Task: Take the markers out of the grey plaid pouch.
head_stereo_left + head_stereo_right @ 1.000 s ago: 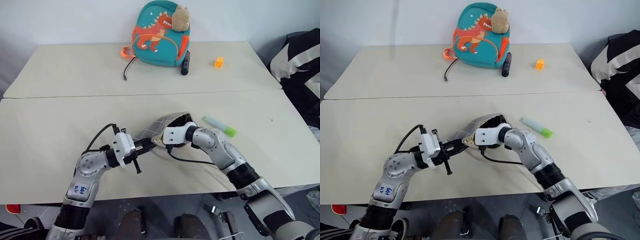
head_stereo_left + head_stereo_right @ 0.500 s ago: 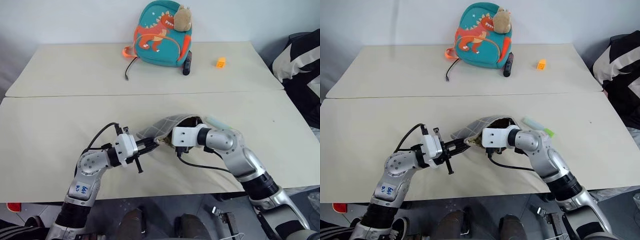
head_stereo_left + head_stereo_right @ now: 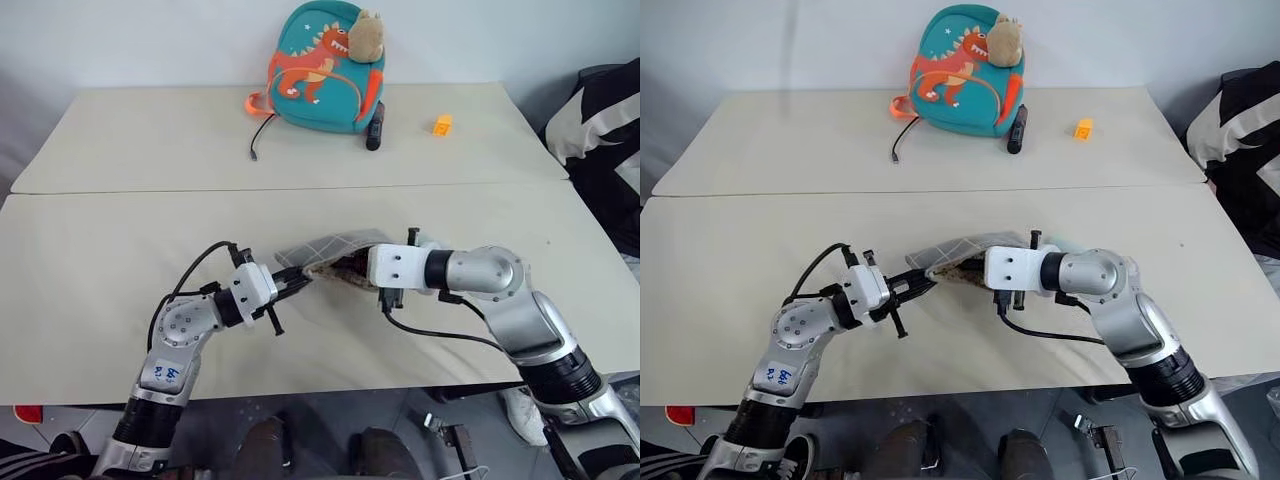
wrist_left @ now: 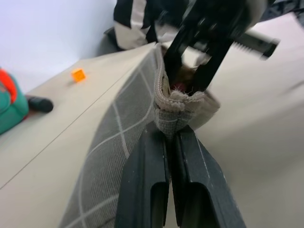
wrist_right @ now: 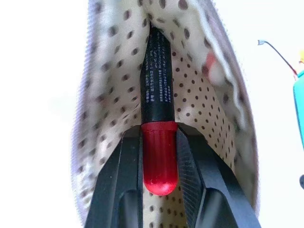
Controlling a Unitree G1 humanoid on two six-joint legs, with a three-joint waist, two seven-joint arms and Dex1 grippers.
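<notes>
Lying in the lower middle of the head views, the pouch (image 3: 335,250) is the largest task thing: soft grey fabric with thin white lines, limp enough that it sags between the two grippers and folds where it is pinched. It looks light, and I judge it will follow any pull, so it needs an anchor. The left gripper (image 4: 167,142) gives this: its black fingers (image 4: 146,175) are pressed together on the bunched corner seam beside the zipper, a thick and sensible place to hold.

Next in size is the marker (image 5: 156,118), a stiff slim pen with black body and red cap, lying in the dotted lining at the pouch mouth. The right gripper (image 5: 159,156) has its fingers narrow around the red cap, holding it. The cap looks smooth and round, so it may slip or twist; a hold lower on the body would probably be safer, and the pull should go straight along the pen.
</notes>
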